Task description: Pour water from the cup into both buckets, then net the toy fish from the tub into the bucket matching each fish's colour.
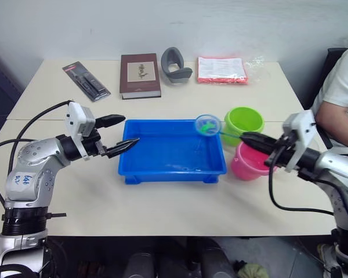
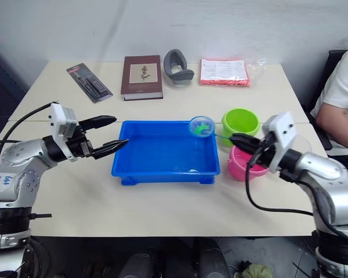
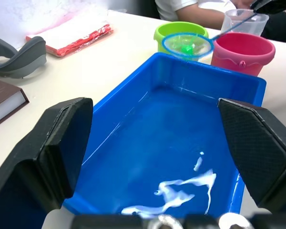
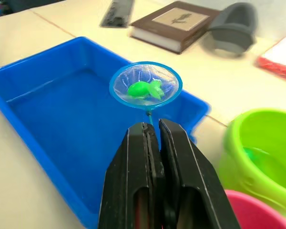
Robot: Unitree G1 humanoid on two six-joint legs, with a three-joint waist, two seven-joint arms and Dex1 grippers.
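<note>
- Your left gripper (image 1: 120, 133): fingers spread apart, empty, at the tub's left rim
- Tub (image 1: 156, 169): blue, centre of the table, shallow water inside
- Net (image 4: 145, 86): hoop raised over the tub's far right corner, one green fish (image 4: 144, 89) in it
- Green bucket (image 1: 244, 121), pink bucket (image 1: 247, 163): just right of the tub
- Your right gripper (image 4: 151, 143): fingers pressed together on the net's handle

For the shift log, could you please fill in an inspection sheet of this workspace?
Surface: beige table, two tops joined.
Job's things: blue tub holds water; net carries a green fish over the tub's corner; green bucket, pink bucket, clear cup beside them.
Clutter: book, grey holder, red packet, black pack.
Grippers: left gripper jaws open; right gripper shut on net.
Cables: black, along both arms.
Surroundings: seated person, white wall.
</note>
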